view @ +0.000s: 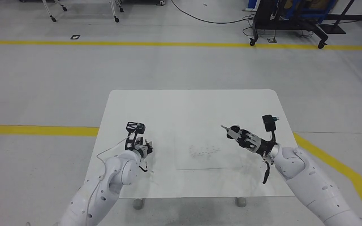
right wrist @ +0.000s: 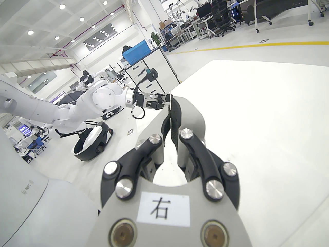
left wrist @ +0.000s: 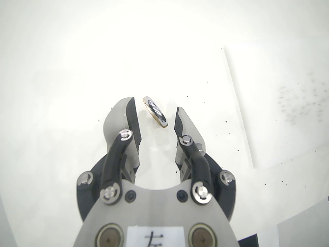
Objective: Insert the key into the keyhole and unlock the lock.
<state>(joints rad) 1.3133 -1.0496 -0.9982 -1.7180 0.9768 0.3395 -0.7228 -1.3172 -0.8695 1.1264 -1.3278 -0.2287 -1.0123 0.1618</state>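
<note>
Lower centre of the left wrist view, the left gripper stands wide, the small brass-rimmed, black-faced metal lock between its tips on the white table. Probably dense, rigid and slick: pinch its flat faces. Mid-frame in its own view, the right gripper pinches the thin steel key.

A white table with rounded corners fills the middle of the top view, carrying a flat white sheet marked with dark specks near its centre and 1 small brass-rimmed lock resting tilted, left of the sheet.
</note>
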